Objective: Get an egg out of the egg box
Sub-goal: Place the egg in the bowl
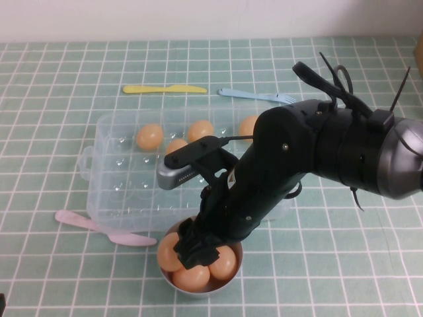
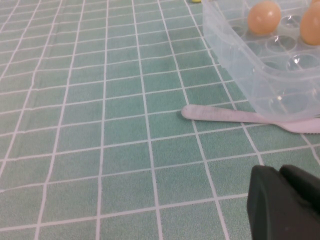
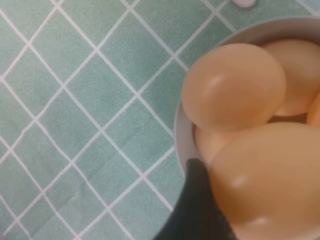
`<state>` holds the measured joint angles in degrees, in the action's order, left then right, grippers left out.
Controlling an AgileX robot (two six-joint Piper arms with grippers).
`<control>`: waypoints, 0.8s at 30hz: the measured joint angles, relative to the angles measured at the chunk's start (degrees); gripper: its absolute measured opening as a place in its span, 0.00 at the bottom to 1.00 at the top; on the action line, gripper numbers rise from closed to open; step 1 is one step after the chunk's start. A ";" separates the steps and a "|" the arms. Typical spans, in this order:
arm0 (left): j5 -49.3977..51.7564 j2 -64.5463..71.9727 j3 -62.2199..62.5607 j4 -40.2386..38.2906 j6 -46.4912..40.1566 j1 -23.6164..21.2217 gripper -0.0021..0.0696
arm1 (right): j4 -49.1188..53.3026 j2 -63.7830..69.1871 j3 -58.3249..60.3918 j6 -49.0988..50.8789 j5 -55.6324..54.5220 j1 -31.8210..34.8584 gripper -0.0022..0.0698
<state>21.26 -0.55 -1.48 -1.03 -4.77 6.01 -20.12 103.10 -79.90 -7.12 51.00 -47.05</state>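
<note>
Low in the frame's centre, the right gripper (image 1: 196, 251) holds its jaws open at a smooth tan-orange egg (image 3: 272, 182) in the small round grey bowl (image 1: 232, 276), while the left gripper (image 2: 285, 202), jaw state unclear, sits off the lower-left corner.

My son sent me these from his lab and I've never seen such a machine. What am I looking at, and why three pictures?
It is a two-armed robot. The overhead picture shows its black right arm reaching to a grey bowl of eggs, right gripper over them. One wrist camera shows an egg pressed against a black finger; a firm grip isn't clear. The other shows the left gripper parked low beside a pink knife. The clear egg box still holds eggs; a yellow knife and blue fork lie behind.
</note>
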 joint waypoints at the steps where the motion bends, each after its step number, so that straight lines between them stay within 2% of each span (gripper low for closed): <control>1: 0.00 0.00 0.00 0.00 0.00 0.00 0.03 | 0.00 0.00 0.00 0.00 -0.16 0.00 0.66; 19: 0.00 0.00 0.00 0.00 0.00 0.00 0.03 | 0.88 1.73 0.00 0.00 -0.26 0.00 0.67; 24: 0.00 0.00 0.00 0.00 0.00 0.00 0.03 | 1.22 1.82 0.00 0.00 -0.26 0.00 0.74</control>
<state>21.26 -0.55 -1.48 -1.03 -4.77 6.01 -18.90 104.92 -79.90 -7.12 50.73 -47.05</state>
